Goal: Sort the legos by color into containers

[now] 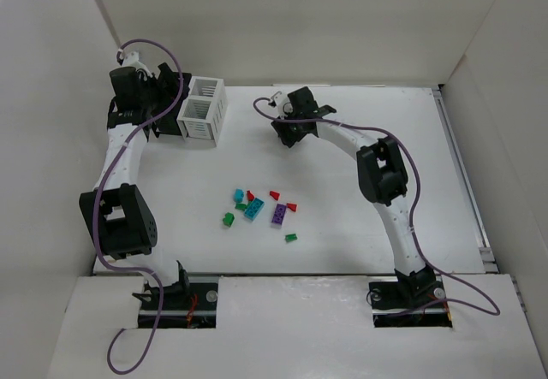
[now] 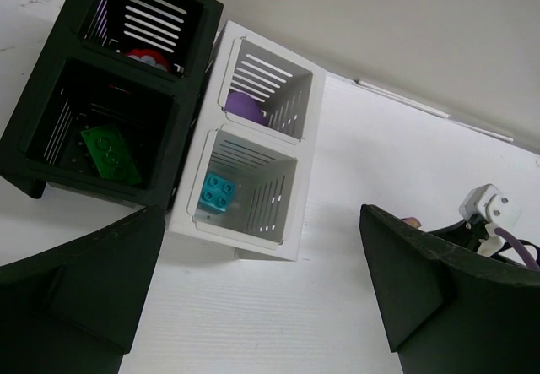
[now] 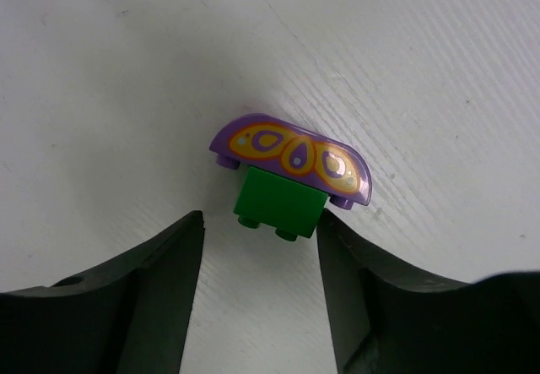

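Showing what, at the far left of the table? (Desk)

The left gripper hangs above two containers that stand side by side and touch. Its fingers are spread wide with nothing between them. (Photographer)

And inside the containers? (Desk)

The black container holds a green brick in its near compartment and a red piece in its far one. The white container holds a teal brick in its near compartment and a purple piece in its far one. (Photographer)

The right arm? (Desk)

The right gripper sits low over the white table, toward the far middle, with its fingers apart and gripping nothing. Just ahead of the gap lies a purple curved piece printed with orange drops. A small green block is pressed against its flat edge. The block is close to one fingertip, but I cannot tell whether they touch. (Photographer)

The other pieces? (Desk)

The loose legos lie scattered at the table's centre, well apart from both grippers. They are teal, red and green, with one purple brick among them. (Photographer)
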Tool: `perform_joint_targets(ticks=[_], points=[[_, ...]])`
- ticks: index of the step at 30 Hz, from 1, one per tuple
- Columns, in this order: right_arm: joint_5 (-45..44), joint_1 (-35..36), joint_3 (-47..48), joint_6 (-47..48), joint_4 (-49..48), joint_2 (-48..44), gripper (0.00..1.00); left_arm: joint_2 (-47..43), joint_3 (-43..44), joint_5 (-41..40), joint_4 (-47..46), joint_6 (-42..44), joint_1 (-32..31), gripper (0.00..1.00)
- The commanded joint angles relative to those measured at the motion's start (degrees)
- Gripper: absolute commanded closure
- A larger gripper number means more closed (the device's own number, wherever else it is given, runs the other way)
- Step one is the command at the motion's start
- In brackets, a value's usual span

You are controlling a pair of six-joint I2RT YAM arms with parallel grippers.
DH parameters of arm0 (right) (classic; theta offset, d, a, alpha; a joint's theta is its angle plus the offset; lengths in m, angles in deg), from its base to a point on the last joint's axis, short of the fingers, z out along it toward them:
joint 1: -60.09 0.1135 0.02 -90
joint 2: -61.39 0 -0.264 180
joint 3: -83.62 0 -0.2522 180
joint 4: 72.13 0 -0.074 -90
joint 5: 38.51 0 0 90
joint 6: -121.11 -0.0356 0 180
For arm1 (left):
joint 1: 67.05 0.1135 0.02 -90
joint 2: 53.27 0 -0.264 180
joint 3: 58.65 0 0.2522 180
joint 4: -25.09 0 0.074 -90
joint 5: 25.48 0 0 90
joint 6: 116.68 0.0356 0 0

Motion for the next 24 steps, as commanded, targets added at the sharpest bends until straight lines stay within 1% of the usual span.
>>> perform_joint_targets(ticks=[1, 3, 5, 7, 8, 9, 12, 15, 16, 19, 24], points=[[-1.1, -0.2, 2.7, 1.4, 1.8, 0.7, 0.39, -1.0, 0.6, 1.3, -1.2, 0.9, 0.1, 0.0], [-1.1, -0.2, 2.7, 1.4, 1.8, 1.3, 0.45, -1.0, 0.6, 1.3, -1.2, 0.9, 0.1, 0.0], [-2.2, -0.2, 2.7, 0.6, 1.3, 1.3, 0.45, -1.0, 0.6, 1.3, -1.2, 0.9, 0.1, 0.0], [-3.3, -0.2, 2.7, 0.1, 0.8, 1.3, 0.37, -1.0, 0.6, 1.8, -1.2, 1.4, 0.1, 0.0], [-3.9, -0.2, 2.7, -0.6, 0.8, 1.3, 0.37, -1.0, 0.6, 1.8, -1.2, 1.4, 0.1, 0.0], [-3.9, -0.2, 2.7, -0.6, 0.2, 1.3, 0.33, -1.0, 0.6, 1.8, -1.2, 1.4, 0.1, 0.0], [-2.5, -0.2, 2.7, -1.2, -0.3, 1.3, 0.31, -1.0, 0.6, 1.8, -1.2, 1.4, 0.1, 0.0], [-1.9, -0.2, 2.7, -2.6, -1.4, 1.3, 0.32, -1.0, 0.6, 1.8, -1.2, 1.4, 0.1, 0.0], [-1.9, -0.2, 3.3, -2.6, -1.4, 1.3, 0.37, -1.0, 0.6, 1.8, -1.2, 1.4, 0.1, 0.0], [0.6, -0.2, 3.3, -3.7, -1.9, 1.8, 0.37, -1.0, 1.1, 2.4, -1.2, 1.4, 0.1, 0.0], [0.1, -0.2, 3.8, -5.4, -3.0, 2.3, 0.38, -0.4, 1.1, 2.4, -1.2, 1.4, 0.1, 0.0]])
